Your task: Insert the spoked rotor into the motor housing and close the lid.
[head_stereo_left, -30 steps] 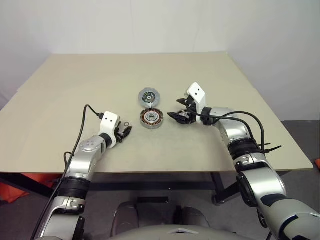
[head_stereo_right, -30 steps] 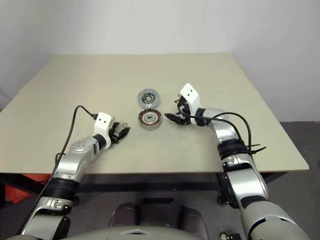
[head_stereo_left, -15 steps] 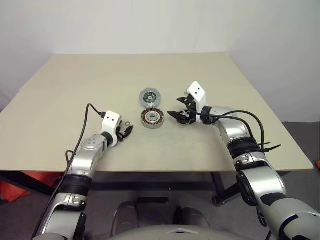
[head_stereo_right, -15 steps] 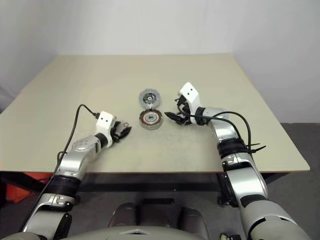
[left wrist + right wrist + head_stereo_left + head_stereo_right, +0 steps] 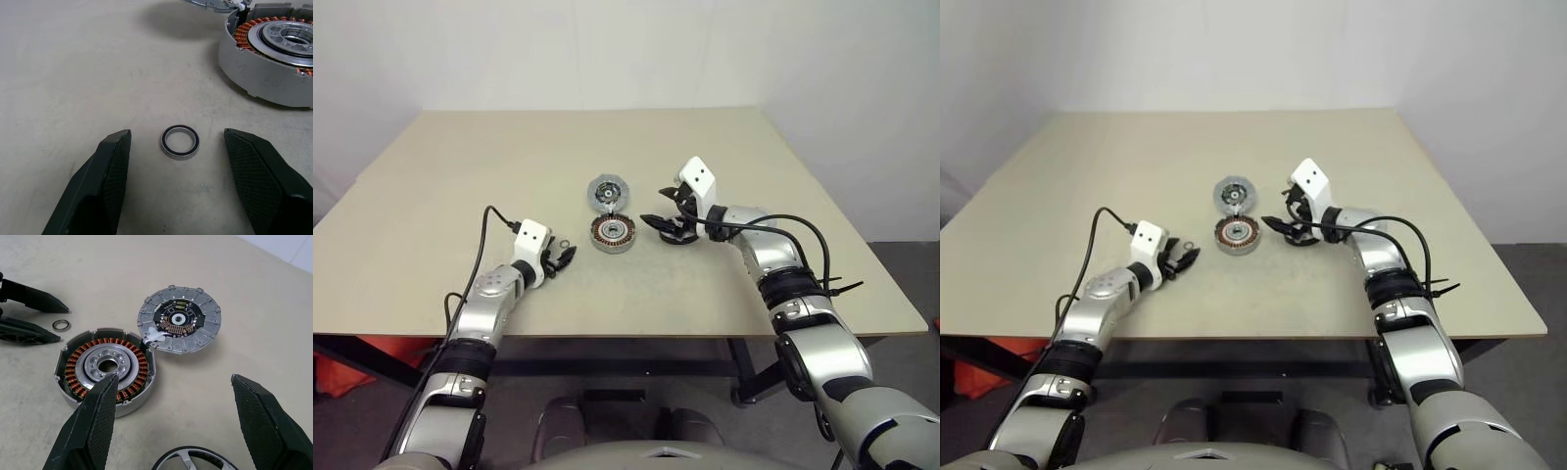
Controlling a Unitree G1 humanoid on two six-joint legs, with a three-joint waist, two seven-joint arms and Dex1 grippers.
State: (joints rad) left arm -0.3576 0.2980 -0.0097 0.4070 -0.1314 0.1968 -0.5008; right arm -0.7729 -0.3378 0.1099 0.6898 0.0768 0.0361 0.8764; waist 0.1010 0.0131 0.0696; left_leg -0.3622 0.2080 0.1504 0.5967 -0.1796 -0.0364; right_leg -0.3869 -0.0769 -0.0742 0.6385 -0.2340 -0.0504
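Motor housing [image 5: 105,368] resting on the beige tabletop [image 5: 460,176] near its centre, open, copper windings and silver hub exposed. Lid [image 5: 179,319] lying flat just behind the housing, inner face with dark centre up, joined to the housing rim at a small white hinge piece. Spoked rotor [image 5: 195,459] flat on the tabletop just right of the housing, directly under the right tool [image 5: 665,222]; black rim and silver spokes partly seen in the right wrist view. Right tool fingers spread wide apart, clamped on nothing, poised above the rotor; contact with it cannot be told. Small black-and-silver ring [image 5: 180,142] lying loose on the tabletop left of the housing. Left tool [image 5: 178,166] low over the tabletop, fingers apart, flanking the ring without touching it.
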